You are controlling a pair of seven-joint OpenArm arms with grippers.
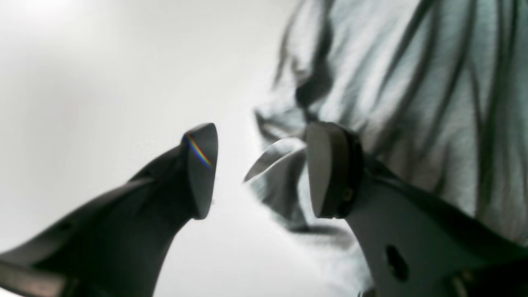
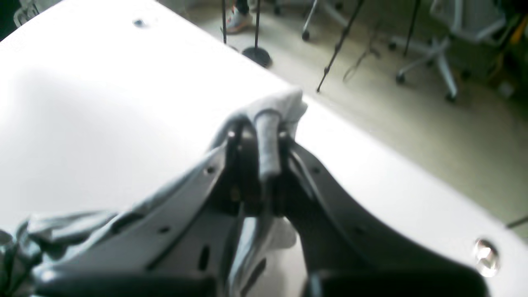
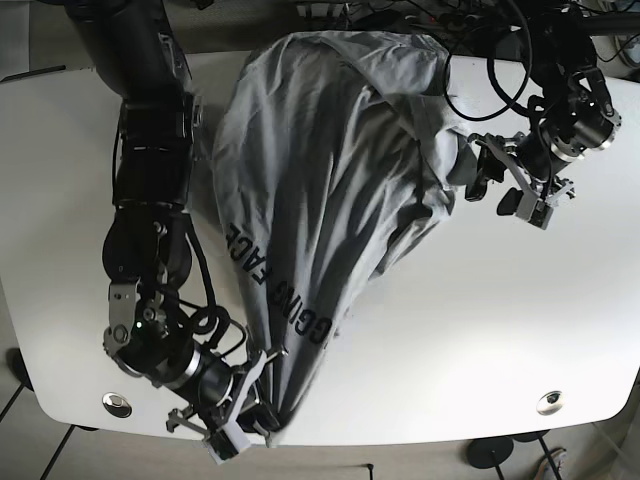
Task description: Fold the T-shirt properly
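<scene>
A grey T-shirt point(image 3: 330, 200) with black lettering lies bunched lengthwise on the white table point(image 3: 500, 330), from the far edge to the near edge. My right gripper point(image 3: 243, 418) is at the shirt's near end. In the right wrist view the right gripper point(image 2: 268, 138) is shut on a fold of grey cloth point(image 2: 284, 105) close to the table edge. My left gripper point(image 3: 497, 188) is beside the shirt's right edge. In the left wrist view the left gripper point(image 1: 264, 171) is open, with a flap of the shirt point(image 1: 412, 103) reaching into the gap by the right finger point(image 1: 326, 169).
Two metal grommets point(image 3: 117, 404) point(image 3: 549, 402) sit near the table's front edge. Cables point(image 3: 480, 60) hang at the back right. Beyond the table edge, the right wrist view shows floor with stands point(image 2: 255, 53) and office chair legs point(image 2: 437, 62).
</scene>
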